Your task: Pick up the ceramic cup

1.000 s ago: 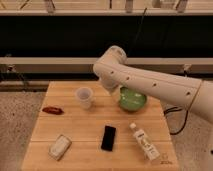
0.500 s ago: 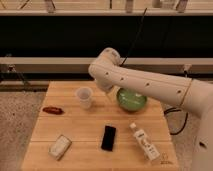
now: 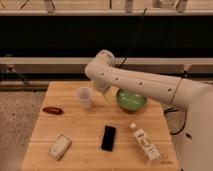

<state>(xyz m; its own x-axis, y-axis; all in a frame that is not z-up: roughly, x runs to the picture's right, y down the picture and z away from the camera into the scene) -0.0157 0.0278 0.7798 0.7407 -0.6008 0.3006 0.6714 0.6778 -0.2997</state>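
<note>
The ceramic cup (image 3: pixel 85 97) is small, white and handleless, and stands upright on the wooden table (image 3: pixel 85 131) at the back, left of centre. My white arm reaches in from the right across the table's back. My gripper (image 3: pixel 103 91) hangs below the arm's bend, just right of the cup and between it and the green bowl (image 3: pixel 131 100). The arm largely hides the gripper. The cup stands on the table and is not held.
A black phone (image 3: pixel 108 137) lies at the front centre. A white bottle (image 3: pixel 146 143) lies at the front right. A white packet (image 3: pixel 60 146) lies at the front left, and a red-brown item (image 3: pixel 52 110) at the left edge. A dark wall runs behind the table.
The arm's bend and the gripper have shifted left, closer to the cup. The cup and the other objects have not moved.
</note>
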